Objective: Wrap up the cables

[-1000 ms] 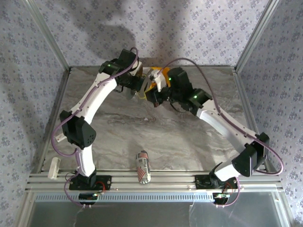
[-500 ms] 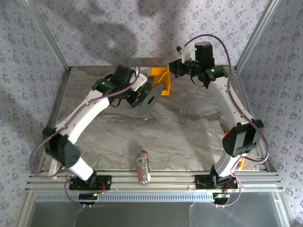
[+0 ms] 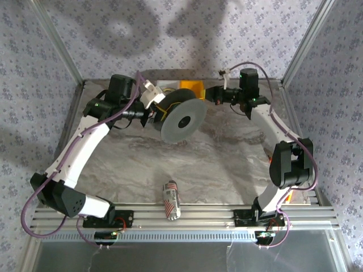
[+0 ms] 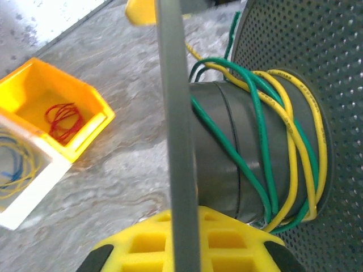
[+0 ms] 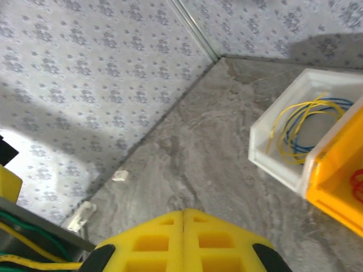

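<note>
At the far edge of the table (image 3: 227, 153), two small bins stand side by side and touching. The white bin (image 5: 275, 167) on the left holds a loose coil of yellow cable (image 5: 309, 106) tangled with a blue cable (image 5: 295, 131). The yellow bin (image 4: 91, 136) on the right holds a small coil of red cable (image 4: 61, 119) on its floor. The left end effector (image 4: 184, 241) pinches the thin edge of one flange of the black spool (image 3: 182, 120), with its yellow pads on either side of the flange. The spool hangs tilted just near of the bins, its flat disc turned up toward the overhead camera. Green and yellow wires (image 4: 283, 147) are wound around its hub. From the left wrist, both bins and their coils lie to the left of the pads, apart from them and untouched. The right end effector (image 5: 183, 241) sits just right of the yellow bin with its fingers pressed together on the loose end of the spool's yellow wire. From the right wrist, the white bin and its yellow cable lie ahead and to the right, with the red cable at the frame's edge, both clear of the fingers.
</note>
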